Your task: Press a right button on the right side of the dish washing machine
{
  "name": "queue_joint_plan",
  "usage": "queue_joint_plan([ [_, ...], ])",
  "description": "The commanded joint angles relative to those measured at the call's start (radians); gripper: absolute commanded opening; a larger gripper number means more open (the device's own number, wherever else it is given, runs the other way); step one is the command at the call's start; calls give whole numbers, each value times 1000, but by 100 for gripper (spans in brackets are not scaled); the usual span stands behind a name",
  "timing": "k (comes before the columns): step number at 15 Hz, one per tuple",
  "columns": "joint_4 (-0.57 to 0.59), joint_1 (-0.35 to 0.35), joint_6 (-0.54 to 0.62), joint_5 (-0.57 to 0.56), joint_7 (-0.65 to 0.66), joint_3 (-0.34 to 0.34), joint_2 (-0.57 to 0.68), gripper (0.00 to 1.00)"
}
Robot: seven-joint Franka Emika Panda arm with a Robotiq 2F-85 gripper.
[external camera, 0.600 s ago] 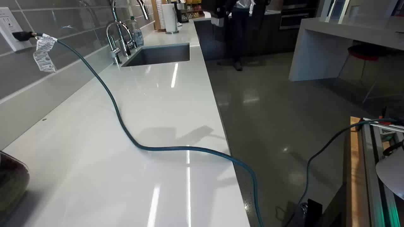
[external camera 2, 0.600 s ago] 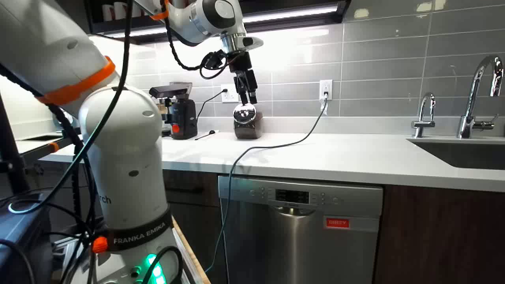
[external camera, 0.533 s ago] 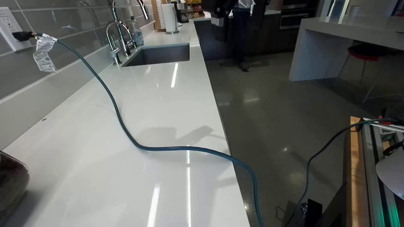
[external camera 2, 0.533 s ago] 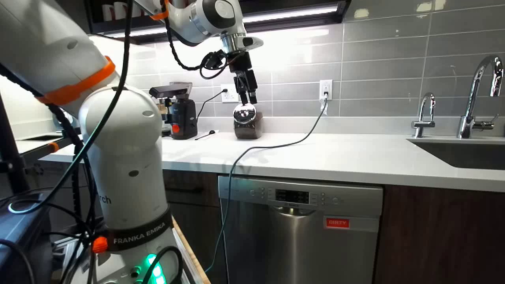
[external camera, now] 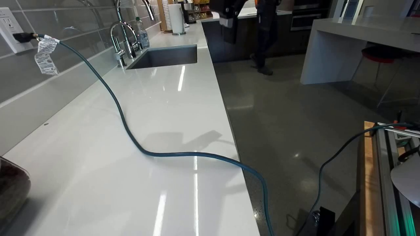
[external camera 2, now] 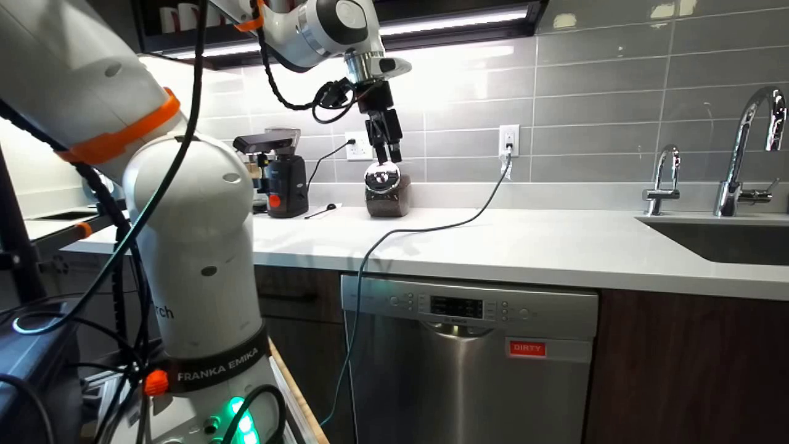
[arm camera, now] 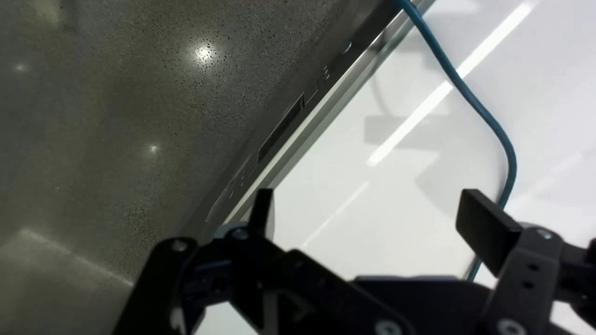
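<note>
The stainless dishwasher (external camera 2: 468, 382) stands under the counter in an exterior view. A round button (external camera 2: 524, 313) sits at the right of its control panel (external camera 2: 555, 311), with small buttons (external camera 2: 504, 311) beside it. In the wrist view the panel (arm camera: 288, 125) is seen steeply from above, and the small round button (arm camera: 231, 194) shows near the left finger. My gripper (external camera 2: 388, 155) points down, high above the counter and left of the panel's middle. In the wrist view the gripper (arm camera: 368, 204) is open with nothing between its fingers. It is apart from the dishwasher.
A blue cable (external camera 2: 394, 233) runs from the outlet (external camera 2: 509, 140) across the white counter (external camera 2: 555, 240) and down over the dishwasher's left end. A dark jar with a shiny lid (external camera 2: 387, 197) stands behind the gripper. A sink (external camera 2: 739, 237) is at the right. A person (external camera: 264, 39) is in the background.
The person in the background has moved a little to the right. The arm, gripper, cable and dishwasher look the same.
</note>
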Motion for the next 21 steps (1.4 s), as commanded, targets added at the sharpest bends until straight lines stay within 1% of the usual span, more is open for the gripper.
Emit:
queue_joint_plan([
  [1, 5, -19, 21, -39, 40, -32, 27, 100],
  [4, 2, -76, 45, -72, 66, -81, 56, 100],
  [5, -7, -89, 67, -82, 56, -102, 67, 100],
  [7, -18, -100, 111, -104, -5, -146, 100, 100],
  [8, -25, -95, 135, -106, -61, -174, 119, 100],
  [11, -45, -60, 203, -70, -294, -266, 163, 100],
  [13, -50, -49, 222, -71, -435, -314, 186, 100],
  [15, -60, -47, 228, -97, -563, -350, 198, 100],
  [18, -98, -63, 250, -165, -728, -393, 208, 100],
  [20, -130, -77, 287, -207, -800, -422, 218, 100],
  [21, -146, -83, 322, -216, -815, -435, 222, 100],
])
